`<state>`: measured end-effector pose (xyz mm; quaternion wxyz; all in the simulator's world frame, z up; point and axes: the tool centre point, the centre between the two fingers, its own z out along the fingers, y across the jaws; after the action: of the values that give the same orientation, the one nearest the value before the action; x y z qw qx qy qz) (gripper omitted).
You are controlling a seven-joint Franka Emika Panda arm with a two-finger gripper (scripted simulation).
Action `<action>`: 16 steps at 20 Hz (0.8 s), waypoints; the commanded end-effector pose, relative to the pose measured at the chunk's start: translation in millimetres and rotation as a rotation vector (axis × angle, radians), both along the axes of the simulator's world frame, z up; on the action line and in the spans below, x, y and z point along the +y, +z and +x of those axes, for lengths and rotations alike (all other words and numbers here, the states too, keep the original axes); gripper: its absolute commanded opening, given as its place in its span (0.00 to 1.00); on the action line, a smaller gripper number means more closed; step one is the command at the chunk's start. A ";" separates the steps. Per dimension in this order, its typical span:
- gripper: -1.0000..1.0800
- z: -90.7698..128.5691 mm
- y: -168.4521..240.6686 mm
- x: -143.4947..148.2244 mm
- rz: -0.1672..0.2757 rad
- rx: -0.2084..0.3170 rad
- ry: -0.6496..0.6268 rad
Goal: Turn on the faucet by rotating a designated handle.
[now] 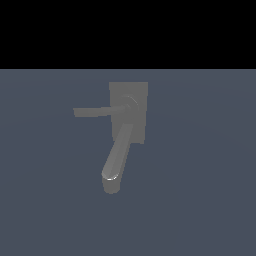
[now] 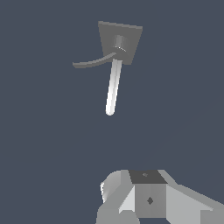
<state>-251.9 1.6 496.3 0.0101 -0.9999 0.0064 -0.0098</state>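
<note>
At the centre of the exterior view, a matte grey faucet (image 1: 128,112) with a rectangular back plate sits on a flat slate-blue ground (image 1: 200,200). On the plate is a round hub (image 1: 129,104), and two parts leave it. A thin, flat, narrow grey lever handle (image 1: 95,111) runs from the hub toward nine o'clock, ending well out past the plate's edge on the exterior view's left. A thick, round-ended grey tubular spout (image 1: 116,159) runs from the hub toward about seven o'clock, its rounded tip catching a pale highlight. Handle and spout stand roughly a quarter turn apart. Above the ground, that view is plain black.

From the wrist view the same faucet (image 2: 120,41) shows as a tilted grey plate, with the handle (image 2: 92,61) curving off toward about eight o'clock from the hub and the spout (image 2: 113,89) reaching toward six o'clock as a bright slim bar.

No part of the arm shows in the exterior view. In the wrist view, the glossy white and grey blocky body of the gripper (image 2: 148,199) fills the edge at six o'clock, well apart from the faucet and touching nothing. Its fingertips are not visible, so I cannot tell whether the claw is spread or pressed together.
</note>
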 end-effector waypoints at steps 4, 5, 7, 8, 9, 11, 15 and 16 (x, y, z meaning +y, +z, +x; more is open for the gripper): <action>0.00 0.5 -1.0 -0.9 -0.006 0.003 0.001; 0.00 0.9 -1.8 -1.6 -0.011 0.005 0.002; 0.00 1.9 -4.0 -3.6 -0.024 0.012 0.004; 0.00 2.6 -5.4 -4.9 -0.033 0.016 0.006; 0.00 3.4 -7.0 -6.4 -0.043 0.021 0.008; 0.00 5.3 -10.8 -10.0 -0.068 0.033 0.013; 0.00 10.3 -20.5 -19.6 -0.132 0.064 0.027; 0.00 11.8 -23.3 -22.4 -0.152 0.073 0.032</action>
<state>-242.2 -16.8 477.0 -0.0522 -0.9984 -0.0066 0.0199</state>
